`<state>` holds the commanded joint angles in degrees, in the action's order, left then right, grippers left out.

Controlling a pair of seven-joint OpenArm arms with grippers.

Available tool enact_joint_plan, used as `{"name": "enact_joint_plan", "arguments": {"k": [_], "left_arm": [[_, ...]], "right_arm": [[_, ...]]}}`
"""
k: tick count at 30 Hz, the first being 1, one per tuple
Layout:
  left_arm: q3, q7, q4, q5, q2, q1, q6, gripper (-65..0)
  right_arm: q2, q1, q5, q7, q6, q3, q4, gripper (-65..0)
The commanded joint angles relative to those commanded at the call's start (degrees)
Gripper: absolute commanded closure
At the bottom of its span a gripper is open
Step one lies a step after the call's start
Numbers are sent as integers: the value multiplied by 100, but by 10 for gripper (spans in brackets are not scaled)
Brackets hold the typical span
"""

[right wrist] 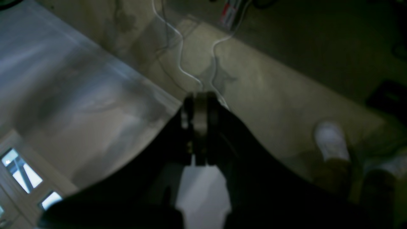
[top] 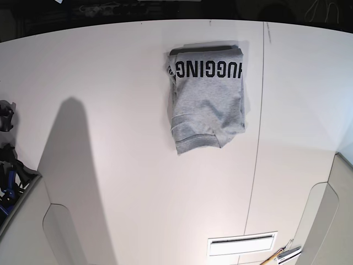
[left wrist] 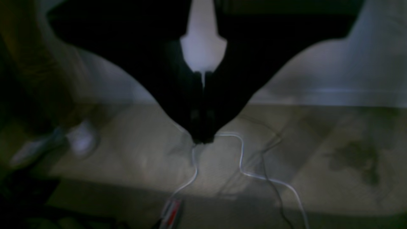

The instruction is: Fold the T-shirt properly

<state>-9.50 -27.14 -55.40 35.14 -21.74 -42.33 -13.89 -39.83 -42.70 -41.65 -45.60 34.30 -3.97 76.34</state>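
The heather-grey T-shirt (top: 207,105) lies folded into a compact rectangle on the white table (top: 110,83), at the far middle. Its black "HUGGING" lettering faces up along the far edge. Neither gripper touches it, and it does not show in either wrist view. My left gripper (left wrist: 203,140) is shut and empty, its tips out past the table edge over the floor. My right gripper (right wrist: 200,98) is also shut and empty, likewise past the table edge over the floor. Neither gripper shows in the base view.
White and dark cables (left wrist: 244,165) run across the beige floor below both grippers. A person's white shoes (left wrist: 81,140) stand nearby and also show in the right wrist view (right wrist: 332,140). Dark arm hardware (top: 6,160) sits at the table's left edge. A slotted panel (top: 241,243) lies near the front.
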Motion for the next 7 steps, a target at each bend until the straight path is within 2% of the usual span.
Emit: {"name": "enact_joint_plan", "arguments": {"k": [4, 7], "left_arm": [[-590, 24, 409, -229, 103, 527, 13, 0], [-704, 131, 734, -330, 337, 879, 345, 0]], "right_arm": [[2, 673, 245, 7, 0, -684, -896, 0], [48, 1298, 247, 90, 0, -1399, -1414, 0]]}}
